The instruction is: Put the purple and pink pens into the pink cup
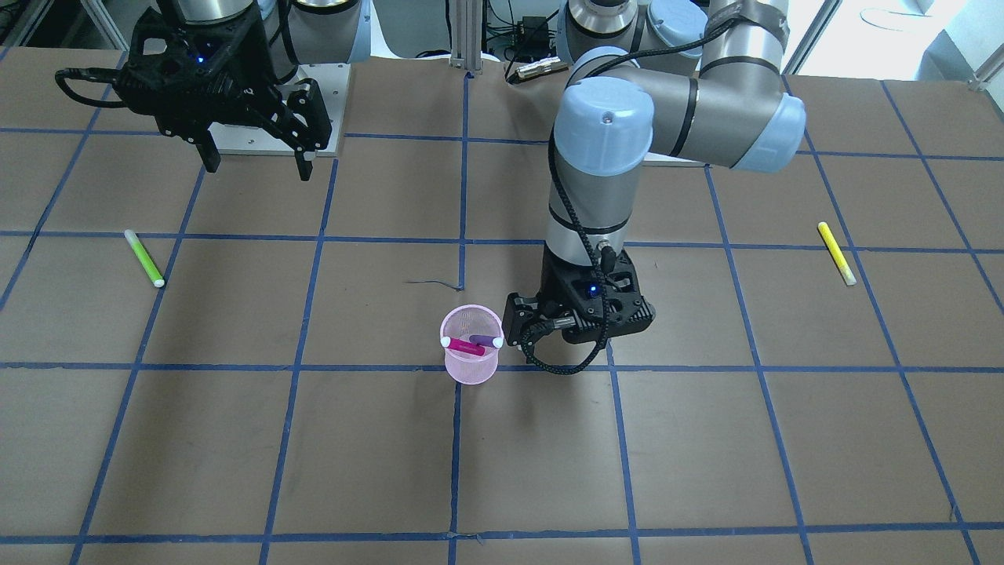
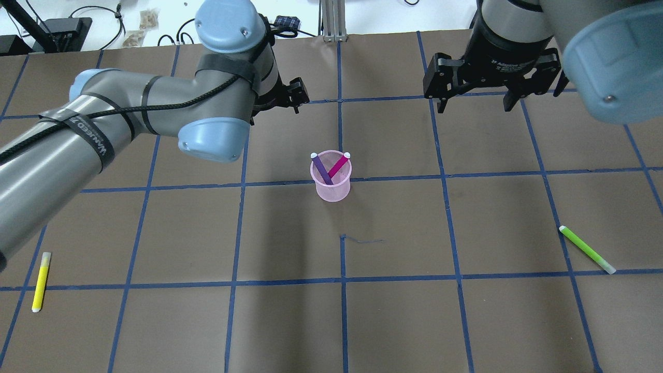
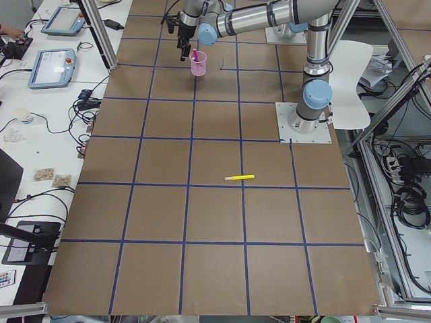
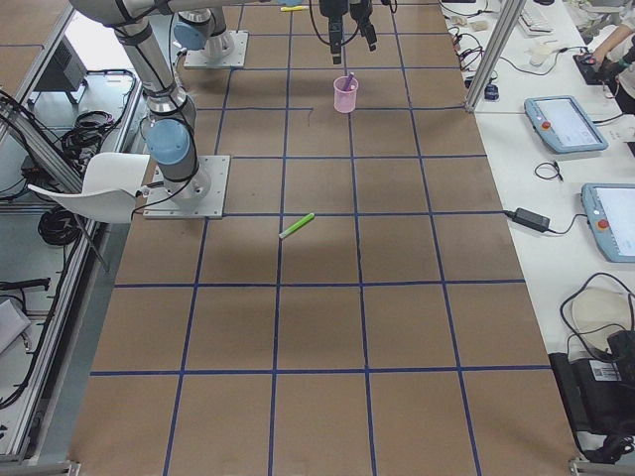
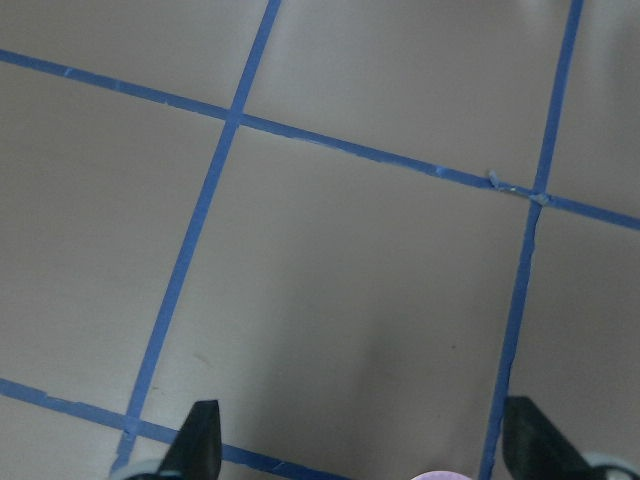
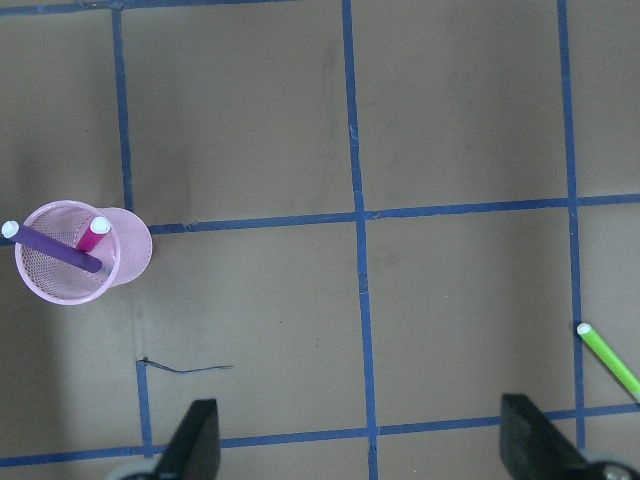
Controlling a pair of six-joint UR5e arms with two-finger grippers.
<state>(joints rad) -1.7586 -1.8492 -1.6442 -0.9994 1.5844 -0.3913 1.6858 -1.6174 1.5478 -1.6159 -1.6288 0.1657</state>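
A pink mesh cup (image 2: 333, 191) is standing upright near the table's middle. Inside it, a purple pen (image 2: 321, 167) is leaning left and a pink pen (image 2: 340, 165) is leaning right, the two crossing with white caps up.

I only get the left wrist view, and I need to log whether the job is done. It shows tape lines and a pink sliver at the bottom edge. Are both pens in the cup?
Observer: Yes. The purple pen and the pink pen both stand in the cup, crossed, caps up.
Operator: Is the right gripper holding anything?
Observer: No. The right gripper is open and empty, raised well away from the cup.
Operator: Any other pens out there?
Observer: Two. A yellow pen and a green pen lie flat, far from the cup, one on each side.
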